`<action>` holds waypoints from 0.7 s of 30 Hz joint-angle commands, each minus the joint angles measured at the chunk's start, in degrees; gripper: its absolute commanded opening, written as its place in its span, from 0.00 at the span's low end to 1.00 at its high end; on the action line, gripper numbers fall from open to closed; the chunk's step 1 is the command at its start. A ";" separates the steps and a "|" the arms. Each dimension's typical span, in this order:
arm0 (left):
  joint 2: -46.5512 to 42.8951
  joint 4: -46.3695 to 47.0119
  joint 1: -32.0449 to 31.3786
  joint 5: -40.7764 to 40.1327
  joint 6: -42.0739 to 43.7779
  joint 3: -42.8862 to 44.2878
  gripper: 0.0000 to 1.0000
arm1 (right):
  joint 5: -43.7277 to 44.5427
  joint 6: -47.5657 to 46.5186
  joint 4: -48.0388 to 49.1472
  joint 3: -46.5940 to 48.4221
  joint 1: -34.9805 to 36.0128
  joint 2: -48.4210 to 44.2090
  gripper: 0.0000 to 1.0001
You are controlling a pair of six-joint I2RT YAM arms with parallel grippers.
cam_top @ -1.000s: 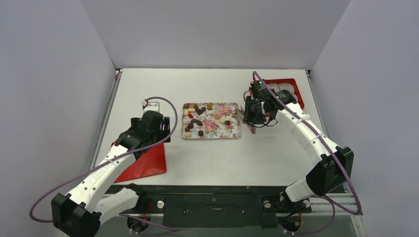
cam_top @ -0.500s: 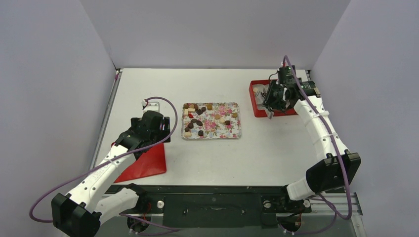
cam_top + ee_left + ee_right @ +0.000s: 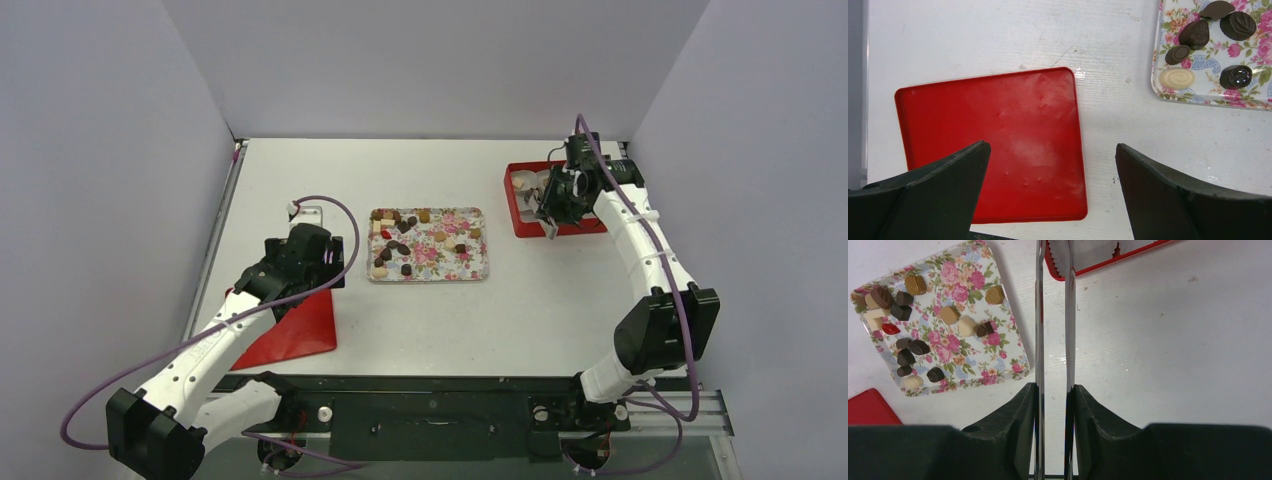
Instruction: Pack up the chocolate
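**Top view.** The chocolates (image 3: 405,269) lie scattered on the flowered tray (image 3: 450,268) at mid-desk (image 3: 420,330), thickest toward its left half. The red box (image 3: 520,224) stands well apart to the right and holds white paper cups (image 3: 523,181). Whether any cup is filled cannot be told. The right pincer (image 3: 553,203) hangs over the box. The left pincer (image 3: 318,262) hovers above the red lid (image 3: 295,335).

**Left wrist view.** The left pincer (image 3: 1049,150) is spread wide and holds nothing. The lid beneath it is bare. A tray corner shows six pieces, five dark and one cream.

**Right wrist view.** The right pincer (image 3: 1054,390) is pressed together on metal tongs (image 3: 1039,315), whose blades reach up to the box. Their tips run out of frame, so whether they carry a piece cannot be told.

**Handling.** Each piece is probably light and rigid, but easily marked or crushed. The rounded, glossy ones would likely slip. A gentle pinch across the widest middle suits these, and a pinch on two opposite flat faces suits the cubes.
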 commanded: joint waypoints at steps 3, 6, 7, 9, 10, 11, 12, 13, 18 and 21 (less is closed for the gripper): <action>0.02 1.73 0.55 -0.75 0.58 0.79 0.96 | -0.55 -0.75 3.45 -1.19 -0.76 1.50 0.25; -0.13 1.73 0.55 -0.75 0.60 0.75 0.96 | -0.65 -0.70 4.08 -2.07 -0.85 1.95 0.25; -0.19 1.77 0.52 -0.75 0.57 0.76 0.96 | -0.58 -0.70 4.12 -2.23 -0.84 2.03 0.25; -0.28 1.73 0.54 -0.75 0.56 0.80 0.97 | -0.31 -0.74 4.23 -2.65 -0.86 2.08 0.25; -0.28 1.73 0.55 -0.74 0.56 0.81 0.96 | -0.11 -0.77 4.25 -2.90 -0.88 2.10 0.25; -0.31 1.73 0.55 -0.69 0.60 0.82 0.96 | 0.00 -0.82 4.29 -3.05 -0.93 2.11 0.25; -0.31 1.73 0.55 -0.71 0.62 0.82 0.96 | 0.08 -0.88 4.26 -3.29 -1.00 2.07 0.25; -0.37 1.77 0.55 -0.70 0.62 0.75 0.96 | 0.09 -0.87 4.30 -3.41 -1.10 2.04 0.25; -0.43 1.78 0.55 -0.57 0.56 0.80 0.96 | -0.07 -0.88 4.47 -4.04 -1.16 1.80 0.25; -0.39 1.76 0.50 -0.55 0.57 0.74 0.96 | -0.09 -0.89 4.43 -4.25 -1.16 1.49 0.25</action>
